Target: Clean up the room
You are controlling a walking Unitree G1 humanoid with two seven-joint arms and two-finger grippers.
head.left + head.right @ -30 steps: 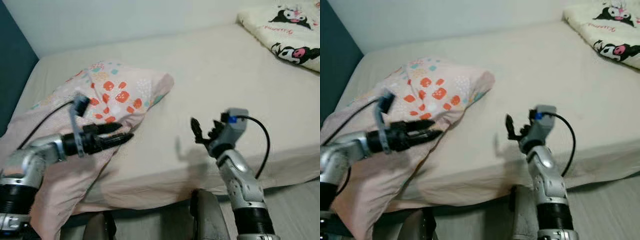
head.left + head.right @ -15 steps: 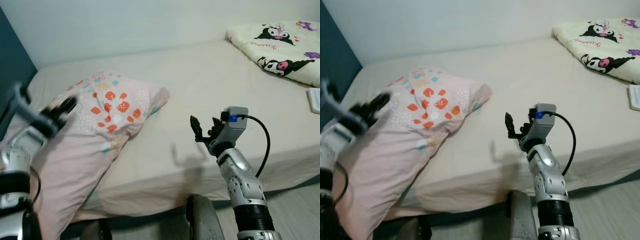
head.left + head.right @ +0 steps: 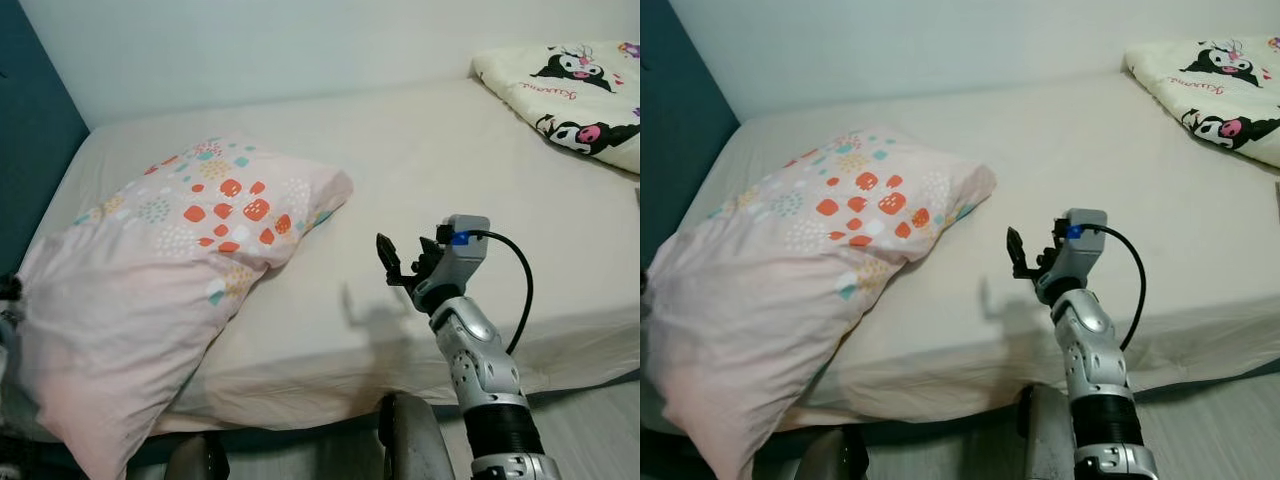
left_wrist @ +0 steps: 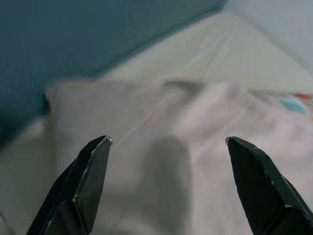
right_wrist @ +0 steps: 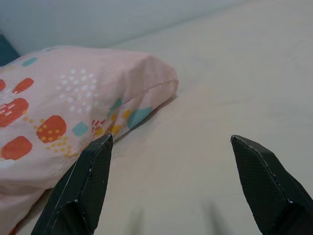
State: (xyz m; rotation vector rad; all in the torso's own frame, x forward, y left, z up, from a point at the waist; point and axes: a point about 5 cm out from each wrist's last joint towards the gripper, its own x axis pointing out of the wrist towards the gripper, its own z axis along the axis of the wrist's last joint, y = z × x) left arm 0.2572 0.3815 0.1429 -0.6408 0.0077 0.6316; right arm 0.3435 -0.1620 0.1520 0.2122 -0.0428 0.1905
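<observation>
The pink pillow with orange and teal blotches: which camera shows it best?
The left eye view: the pink patterned fabric pillow lies whole on the bed, its lower end overhanging the edge. The right eye view matches. The right wrist view catches its printed corner; the left wrist view, blurred plain fabric.

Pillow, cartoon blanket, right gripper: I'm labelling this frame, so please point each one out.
pillow (image 3: 180, 250), left eye view, its patterned top.
cartoon blanket (image 3: 580, 95), left eye view, printed surface.
right gripper (image 3: 405, 258), left eye view, between its fingertips.

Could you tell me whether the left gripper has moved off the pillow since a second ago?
Yes. The left gripper has drawn back off the pillow, toward the pillow's outer end by the dark wall.
</observation>
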